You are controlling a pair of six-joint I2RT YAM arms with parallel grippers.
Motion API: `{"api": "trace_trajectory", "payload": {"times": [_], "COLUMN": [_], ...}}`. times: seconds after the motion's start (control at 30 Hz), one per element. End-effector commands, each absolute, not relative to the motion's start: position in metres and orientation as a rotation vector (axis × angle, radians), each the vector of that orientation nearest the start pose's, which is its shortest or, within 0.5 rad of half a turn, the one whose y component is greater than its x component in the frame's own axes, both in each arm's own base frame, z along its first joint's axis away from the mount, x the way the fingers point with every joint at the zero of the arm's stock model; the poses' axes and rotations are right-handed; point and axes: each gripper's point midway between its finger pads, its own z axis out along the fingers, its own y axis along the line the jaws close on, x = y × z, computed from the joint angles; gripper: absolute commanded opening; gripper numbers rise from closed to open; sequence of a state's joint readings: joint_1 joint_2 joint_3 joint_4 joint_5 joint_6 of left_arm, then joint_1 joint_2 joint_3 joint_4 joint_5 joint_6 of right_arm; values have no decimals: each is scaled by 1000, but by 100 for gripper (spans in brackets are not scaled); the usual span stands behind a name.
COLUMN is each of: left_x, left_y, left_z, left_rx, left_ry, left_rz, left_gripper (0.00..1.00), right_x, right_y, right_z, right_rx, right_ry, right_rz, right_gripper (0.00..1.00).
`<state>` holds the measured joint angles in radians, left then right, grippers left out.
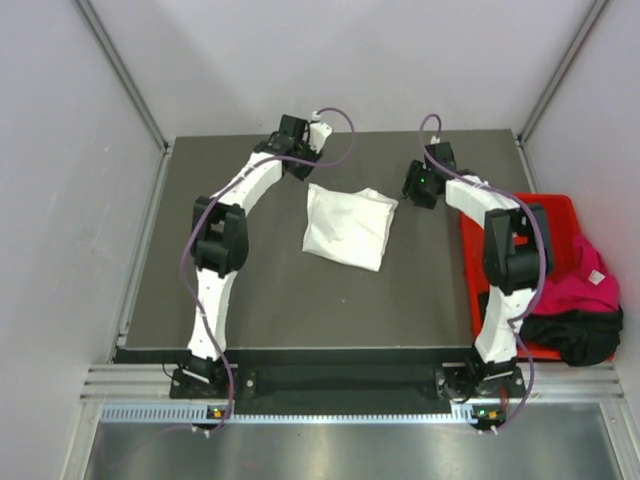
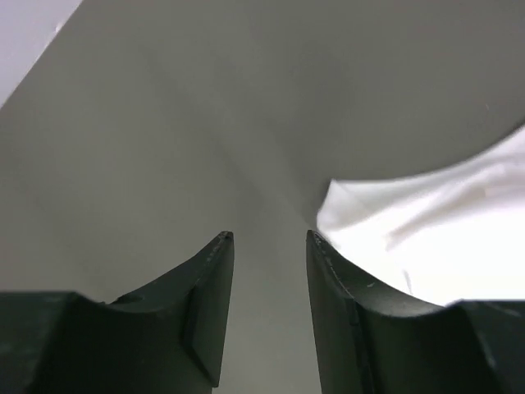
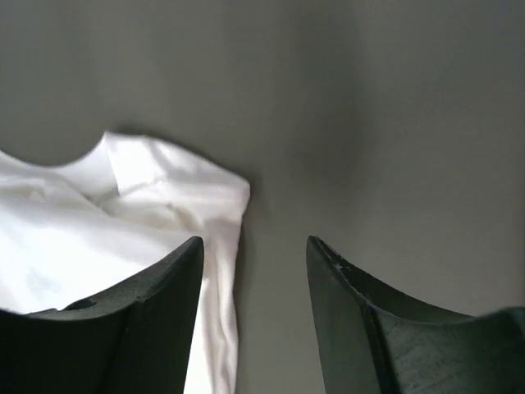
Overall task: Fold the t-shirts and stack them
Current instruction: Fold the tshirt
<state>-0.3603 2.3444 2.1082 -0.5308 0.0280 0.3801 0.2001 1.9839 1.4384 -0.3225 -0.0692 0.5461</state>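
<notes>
A white t-shirt (image 1: 349, 227) lies folded into a rough square in the middle of the dark table. My left gripper (image 1: 322, 138) hovers just past its far left corner, open and empty; the left wrist view shows its jaws (image 2: 269, 238) apart over bare table with white cloth (image 2: 443, 238) to the right. My right gripper (image 1: 412, 186) is open and empty just right of the shirt's far right corner; white cloth (image 3: 123, 222) lies by its left finger. A magenta-pink t-shirt (image 1: 582, 279) and a black t-shirt (image 1: 578, 335) lie heaped at the right.
A red plastic bin (image 1: 545, 212) stands at the table's right edge, holding the pink and black heap, which spills over its near right side. Grey walls with metal rails close in the table (image 1: 260, 300) at the back and sides.
</notes>
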Motion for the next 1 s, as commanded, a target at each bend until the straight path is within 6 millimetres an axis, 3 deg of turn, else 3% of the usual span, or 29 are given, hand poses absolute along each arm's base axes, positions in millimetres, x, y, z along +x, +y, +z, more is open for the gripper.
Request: {"api": "trace_trajectory", "payload": {"times": [0.0, 0.03, 0.07, 0.1, 0.13, 0.17, 0.2, 0.23, 0.27, 0.4, 0.5, 0.53, 0.6, 0.67, 0.73, 0.83, 0.97], "left_x": [540, 530, 501, 489, 468, 455, 442, 426, 416, 392, 392, 396, 407, 413, 409, 401, 398], "left_y": [-204, -213, -213, -216, -221, -228, -232, -234, -243, -253, -257, -258, -248, -238, -227, -215, -203], "left_z": [183, 190, 188, 188, 170, 172, 182, 166, 167, 148, 116, 110, 86, 74, 55, 41, 29], "left_rx": [778, 798, 812, 817, 850, 871, 879, 897, 888, 892, 872, 858, 822, 803, 805, 805, 793], "left_ry": [2100, 2060, 2073, 2064, 2091, 2082, 2058, 2092, 2084, 2118, 2168, 2182, 2252, 2299, 2344, 2369, 2411], "left_rz": [-122, -196, -253, -290, -350, -385, -422, -479, -566, -686, -710, -700, -610, -537, -481, -427, -362], "left_gripper": [44, 43, 42, 41, 38, 35, 33, 31, 31, 29, 30, 30, 29, 29, 29, 29, 31], "right_x": [475, 461, 453, 446, 435, 434, 431, 422, 425, 433, 439, 443, 451, 463, 478, 482, 485], "right_y": [133, 130, 143, 147, 153, 174, 186, 210, 227, 272, 296, 300, 300, 288, 270, 242, 221], "right_z": [131, 134, 137, 138, 137, 144, 146, 144, 152, 155, 139, 125, 112, 90, 71, 39, 37], "right_rx": [261, 251, 199, 177, 149, 102, 75, -2, -35, -77, -78, -68, -25, 49, 134, 228, 280], "right_ry": [2283, 2269, 2261, 2257, 2257, 2209, 2188, 2193, 2151, 2112, 2115, 2141, 2161, 2202, 2237, 2332, 2328], "right_rz": [301, 256, 254, 249, 260, 320, 376, 516, 605, 872, 997, 1012, 998, 917, 820, 667, 569], "right_gripper": [54, 53, 51, 50, 47, 35, 30, 28, 28, 27, 26, 26, 25, 25, 25, 24, 24]}}
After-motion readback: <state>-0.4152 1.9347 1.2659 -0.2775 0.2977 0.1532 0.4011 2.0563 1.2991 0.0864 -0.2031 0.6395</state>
